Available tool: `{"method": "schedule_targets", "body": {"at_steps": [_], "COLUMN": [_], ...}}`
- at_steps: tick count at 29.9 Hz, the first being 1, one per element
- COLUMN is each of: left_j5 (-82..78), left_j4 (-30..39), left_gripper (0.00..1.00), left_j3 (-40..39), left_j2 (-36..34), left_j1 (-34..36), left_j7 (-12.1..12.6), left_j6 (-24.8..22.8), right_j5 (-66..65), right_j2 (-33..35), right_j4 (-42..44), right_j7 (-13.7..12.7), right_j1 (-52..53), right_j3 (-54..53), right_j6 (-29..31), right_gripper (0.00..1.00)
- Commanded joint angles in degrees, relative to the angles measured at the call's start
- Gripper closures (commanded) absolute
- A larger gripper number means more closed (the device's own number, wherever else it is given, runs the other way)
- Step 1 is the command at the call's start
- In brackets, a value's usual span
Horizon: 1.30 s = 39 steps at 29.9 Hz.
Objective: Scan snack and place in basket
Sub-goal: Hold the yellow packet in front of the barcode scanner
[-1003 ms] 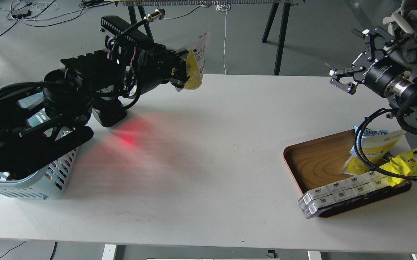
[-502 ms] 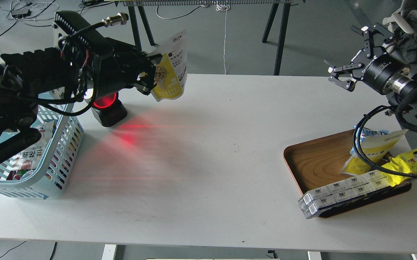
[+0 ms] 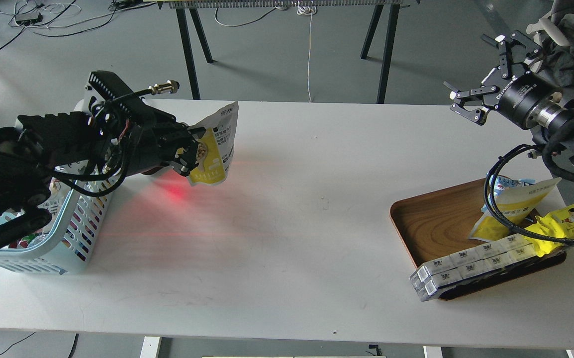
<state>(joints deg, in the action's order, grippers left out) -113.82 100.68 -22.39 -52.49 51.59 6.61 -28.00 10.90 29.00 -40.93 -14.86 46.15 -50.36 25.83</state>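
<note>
The left gripper (image 3: 191,156) is clamped on the small yellow stand-up pouch with a white top and black text (image 3: 215,146), holding it in the air above the white table (image 3: 287,238), just to the right of the light blue slotted plastic basket (image 3: 75,233). The pouch hangs tilted, white top uppermost, with a red glow (image 3: 175,191) on the tabletop directly below it (thin red lines also streak across the table further out). The basket sits at the table's left edge, partly hidden by the black arm, with some packets visible inside.

Over on the far right, the right gripper (image 3: 478,84) is raised well clear of the table, its two fingers spread apart and holding nothing. Below it rests a brown wooden tray (image 3: 433,219) carrying a flat yellow-and-white pouch with blue print (image 3: 513,201), a bright yellow wrapper with a cartoon face (image 3: 568,221) and a row of small clear boxes (image 3: 466,263) along its front rim.
</note>
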Motion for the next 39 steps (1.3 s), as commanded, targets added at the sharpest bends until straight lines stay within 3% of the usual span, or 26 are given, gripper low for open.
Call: {"method": "schedule_targets", "body": {"at_steps": [1,39], "left_j5": [0.0,0.1], "left_j4": [0.0,0.2], "left_gripper": [0.99,0.99], "left_j3": [1.6,2.0], "left_j2": [-0.4,-3.9], "left_j1": [-0.1,5.1], "left_j7": [0.1,-1.4], "left_j6": [0.0,0.0], "right_j5": [0.0,0.0], "right_j2": [0.0,0.0], "right_j4": [0.1,0.0], "right_j7": [0.0,0.0], "right_j1": [0.0,0.1], "right_j3": [0.0,1.1], "right_j6": [-0.1,-0.6], "right_gripper": [0.0,0.0]}}
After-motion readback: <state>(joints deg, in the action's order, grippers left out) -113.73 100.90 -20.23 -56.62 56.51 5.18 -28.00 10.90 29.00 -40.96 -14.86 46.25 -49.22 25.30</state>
